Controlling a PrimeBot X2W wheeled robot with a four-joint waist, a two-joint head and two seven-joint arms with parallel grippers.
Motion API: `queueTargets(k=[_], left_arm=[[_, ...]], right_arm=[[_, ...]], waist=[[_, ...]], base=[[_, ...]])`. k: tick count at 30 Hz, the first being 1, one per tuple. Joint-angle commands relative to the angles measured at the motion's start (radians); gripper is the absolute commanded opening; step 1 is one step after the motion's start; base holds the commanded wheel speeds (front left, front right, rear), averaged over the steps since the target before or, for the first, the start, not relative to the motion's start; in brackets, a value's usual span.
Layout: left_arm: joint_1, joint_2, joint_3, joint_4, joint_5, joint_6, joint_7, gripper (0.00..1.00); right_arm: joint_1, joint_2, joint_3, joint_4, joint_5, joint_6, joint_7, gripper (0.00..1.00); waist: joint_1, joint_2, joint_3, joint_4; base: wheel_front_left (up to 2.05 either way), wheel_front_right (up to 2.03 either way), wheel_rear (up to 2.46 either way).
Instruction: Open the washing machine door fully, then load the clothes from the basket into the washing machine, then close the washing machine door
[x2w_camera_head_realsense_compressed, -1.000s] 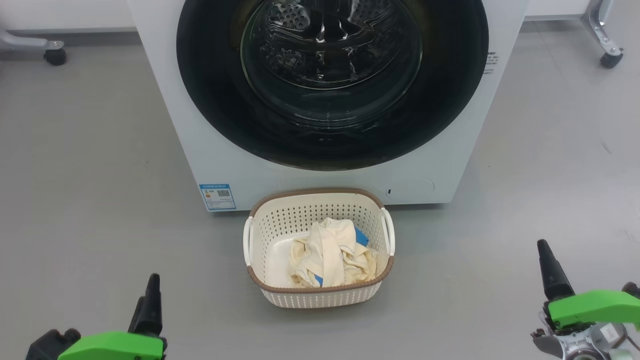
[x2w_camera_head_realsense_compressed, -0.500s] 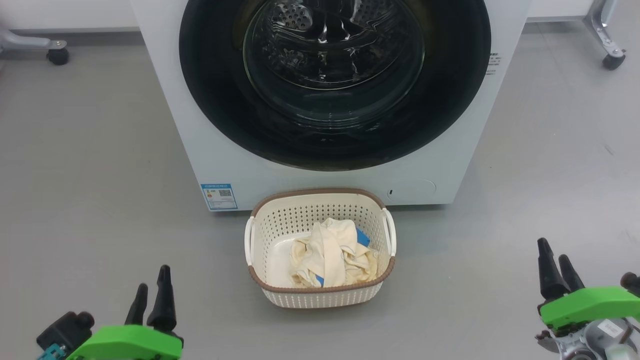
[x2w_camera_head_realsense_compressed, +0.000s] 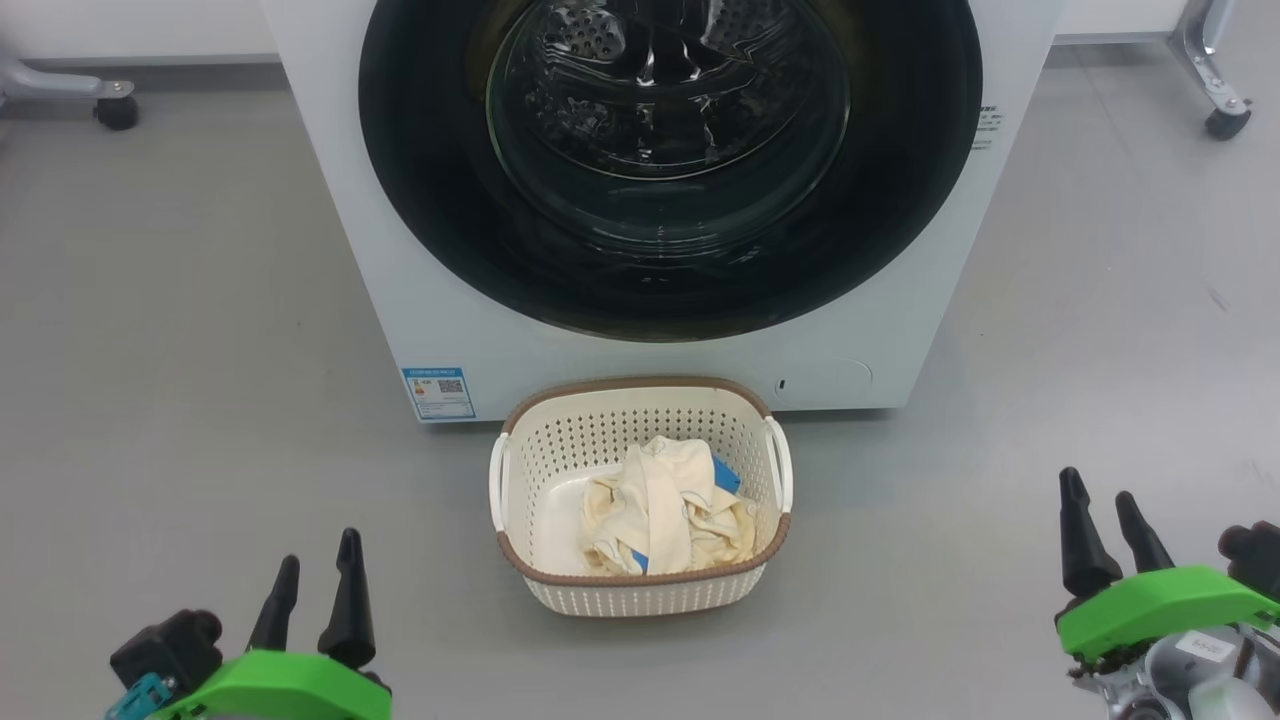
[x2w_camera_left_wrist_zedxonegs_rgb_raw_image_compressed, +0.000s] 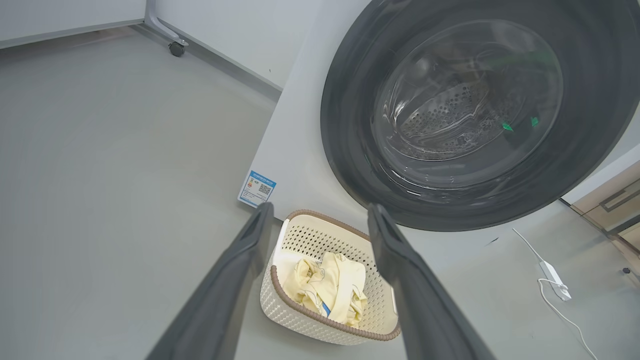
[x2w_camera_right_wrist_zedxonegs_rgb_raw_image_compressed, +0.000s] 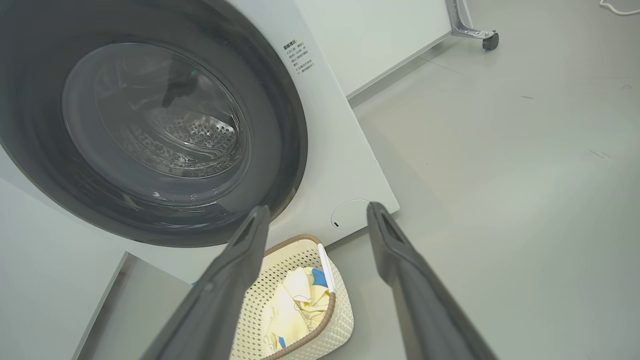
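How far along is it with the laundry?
Nothing looks done yet: the door is shut on the washing machine, and the clothes lie in the basket in front of it. In hand: the left gripper and right gripper hover open and empty, either side of the basket, touching nothing. Left: open the door fully, load the clothes, close the door.
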Motion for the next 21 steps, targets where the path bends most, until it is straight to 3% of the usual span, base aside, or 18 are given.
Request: queueTargets(k=[1,21], left_arm=[[-0.059,0.022,0.018,-0.033,0.041,0.01,-0.02,1.0],[-0.08,0.026,-0.017,-0.014,0.258,0.034,-0.079,1.0]], right_arm=[[-0.053,-0.011,0.018,-0.043,-0.04,0.001,-0.014,1.0],[-0.05,-0.013,0.058,-0.093,-0.29,0.001,-0.041,1.0]], waist=[[0.0,0.0,0.0,0.001],[0.0,0.0,-0.001,0.006]], base=[[0.0,0.0,0.0],[0.0,0.0,0.0]])
